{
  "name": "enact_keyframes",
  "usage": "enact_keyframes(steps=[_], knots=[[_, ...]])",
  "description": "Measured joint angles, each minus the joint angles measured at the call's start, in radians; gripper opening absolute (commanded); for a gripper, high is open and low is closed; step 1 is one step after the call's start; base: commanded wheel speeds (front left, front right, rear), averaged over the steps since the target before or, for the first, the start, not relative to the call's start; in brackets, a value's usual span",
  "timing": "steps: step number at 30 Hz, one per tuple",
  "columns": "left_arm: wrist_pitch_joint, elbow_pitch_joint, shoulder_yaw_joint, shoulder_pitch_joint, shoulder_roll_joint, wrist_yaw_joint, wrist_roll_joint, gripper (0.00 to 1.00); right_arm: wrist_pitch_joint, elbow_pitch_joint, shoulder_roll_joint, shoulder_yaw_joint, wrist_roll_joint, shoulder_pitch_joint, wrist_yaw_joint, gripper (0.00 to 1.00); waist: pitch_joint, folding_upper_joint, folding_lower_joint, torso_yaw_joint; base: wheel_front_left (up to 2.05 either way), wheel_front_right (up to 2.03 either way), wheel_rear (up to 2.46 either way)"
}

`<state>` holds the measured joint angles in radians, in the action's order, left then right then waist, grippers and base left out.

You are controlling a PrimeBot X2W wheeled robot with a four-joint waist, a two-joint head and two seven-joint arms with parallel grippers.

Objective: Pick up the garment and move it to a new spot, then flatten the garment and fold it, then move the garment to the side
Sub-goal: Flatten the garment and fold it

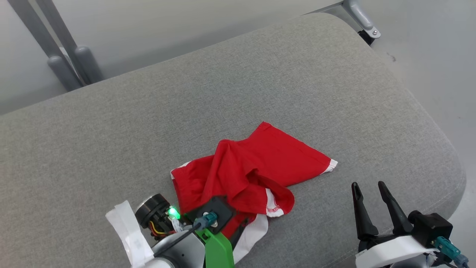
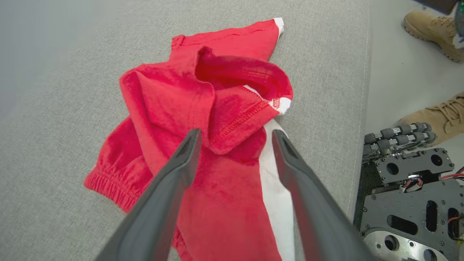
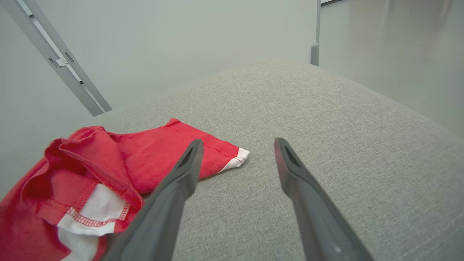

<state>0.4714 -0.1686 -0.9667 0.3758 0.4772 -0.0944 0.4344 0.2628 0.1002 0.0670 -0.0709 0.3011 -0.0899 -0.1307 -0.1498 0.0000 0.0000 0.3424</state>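
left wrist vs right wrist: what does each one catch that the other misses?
Left wrist: the left gripper open over the garment, the waistband, two tan boots on the floor, and the robot's dark base.
Right wrist: the right gripper open beside the garment, a slanted grey bar and a post behind the cushion.
Both: the red garment, crumpled, lying on the grey cushion.

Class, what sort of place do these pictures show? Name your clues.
Probably a robot test lab, not a home: a grey padded bench, metal stands by it, a pale smooth floor, and a person's boots nearby.
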Motion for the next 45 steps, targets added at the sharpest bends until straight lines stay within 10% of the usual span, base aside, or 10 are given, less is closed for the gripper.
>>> enact_keyframes(steps=[12, 15, 20, 45], knots=[[-0.072, 0.146, 0.034, 0.006, -0.094, -0.051, 0.018, 1.0, 0.0, 0.004, 0.002, -0.011, 0.0, 0.015, 0.0, 1.0, -0.031, 0.0, 0.0, 0.01, 0.0, 0.0, 0.0], [-0.072, 0.178, 0.035, 0.015, -0.093, -0.065, 0.008, 0.47, 0.0, 0.005, 0.002, -0.012, 0.0, 0.015, 0.0, 1.0, -0.031, 0.0, 0.0, 0.018, 0.0, 0.0, 0.0], [-0.063, 0.205, 0.04, 0.018, -0.09, -0.071, 0.016, 0.0, 0.0, 0.005, 0.001, -0.009, 0.0, 0.015, 0.0, 1.0, -0.03, 0.0, 0.0, 0.024, 0.0, 0.0, 0.0], [0.184, 0.004, -0.033, 0.149, -0.211, 0.077, 0.202, 0.0, 0.0, 0.021, -0.012, -0.024, 0.013, 0.017, 0.0, 1.0, -0.032, 0.0, 0.0, 0.135, 0.0, 0.0, 0.0]])
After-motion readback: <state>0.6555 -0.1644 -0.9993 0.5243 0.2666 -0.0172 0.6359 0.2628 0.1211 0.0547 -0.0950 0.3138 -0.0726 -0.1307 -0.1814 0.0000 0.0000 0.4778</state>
